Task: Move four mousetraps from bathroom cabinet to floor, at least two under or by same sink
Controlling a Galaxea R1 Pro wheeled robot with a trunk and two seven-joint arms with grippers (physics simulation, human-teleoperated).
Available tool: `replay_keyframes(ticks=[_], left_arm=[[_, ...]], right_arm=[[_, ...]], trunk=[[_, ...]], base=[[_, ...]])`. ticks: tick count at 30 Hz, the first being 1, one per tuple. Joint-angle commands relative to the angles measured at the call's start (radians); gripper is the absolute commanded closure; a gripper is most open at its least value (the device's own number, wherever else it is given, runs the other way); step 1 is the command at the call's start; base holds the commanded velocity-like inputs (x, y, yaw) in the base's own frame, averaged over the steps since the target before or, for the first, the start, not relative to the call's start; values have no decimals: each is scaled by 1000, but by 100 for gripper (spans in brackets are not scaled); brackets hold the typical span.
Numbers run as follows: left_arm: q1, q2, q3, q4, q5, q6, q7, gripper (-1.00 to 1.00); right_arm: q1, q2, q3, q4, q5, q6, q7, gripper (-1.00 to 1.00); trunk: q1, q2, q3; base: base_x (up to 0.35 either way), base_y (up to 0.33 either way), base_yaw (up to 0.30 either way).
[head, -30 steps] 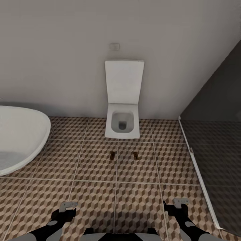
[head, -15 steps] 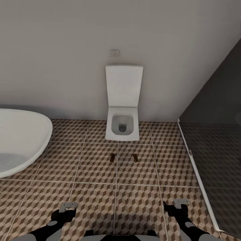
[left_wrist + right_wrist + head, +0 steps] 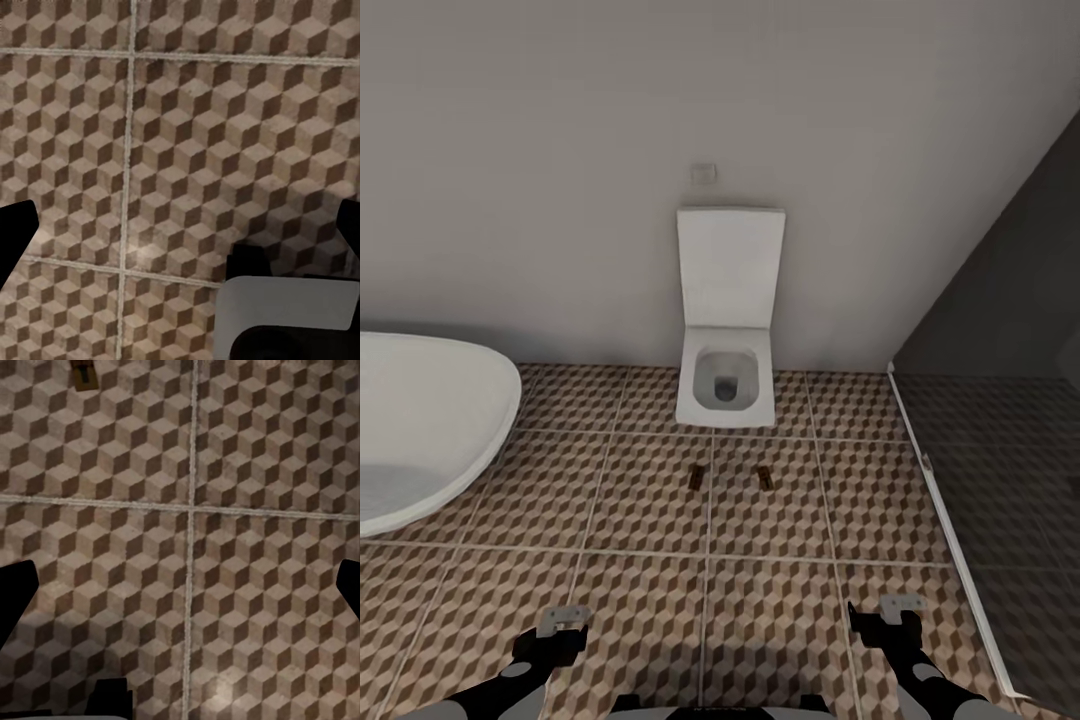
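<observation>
Lying on the bathroom floor (image 3: 640, 500) just in front of the white toilet (image 3: 726, 385): two mousetraps, one (image 3: 697, 478) toward the sink (image 3: 430, 430) side, one (image 3: 765, 478) toward the dark glass shower panel (image 3: 1010, 420) side, well apart from the sink. Left gripper (image 3: 563, 621) and right gripper (image 3: 900, 607) hang low over bare tiles nearer than the toilet, each spread wide, with dark fingertips (image 3: 15, 232) at opposite edges of its wrist view, holding and touching nothing. One mousetrap (image 3: 84, 373) appears in the right wrist view.

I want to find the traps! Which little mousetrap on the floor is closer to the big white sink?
The left mousetrap. It lies on the sink's side of the grout line before the toilet; the other mousetrap lies nearer the shower glass.
</observation>
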Motion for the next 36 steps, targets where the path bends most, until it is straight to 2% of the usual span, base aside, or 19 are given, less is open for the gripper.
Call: replay_keyframes(ticks=[1,20,36], left_arm=[[-1,1,-9,-4,6,-4,8,-100],[1,1,-9,-4,6,-4,8,-100],[2,1,-9,-4,6,-4,9,-100]], right_arm=[[0,0,9,0,-6,-2,-4,-100],[0,2,9,0,-6,-2,-4,-100],[0,3,9,0,-6,-2,-4,-100]], trunk=[[-3,6,4],[-76,139,94],[-76,139,120]], base=[[0,0,0],[0,0,0],[0,0,0]])
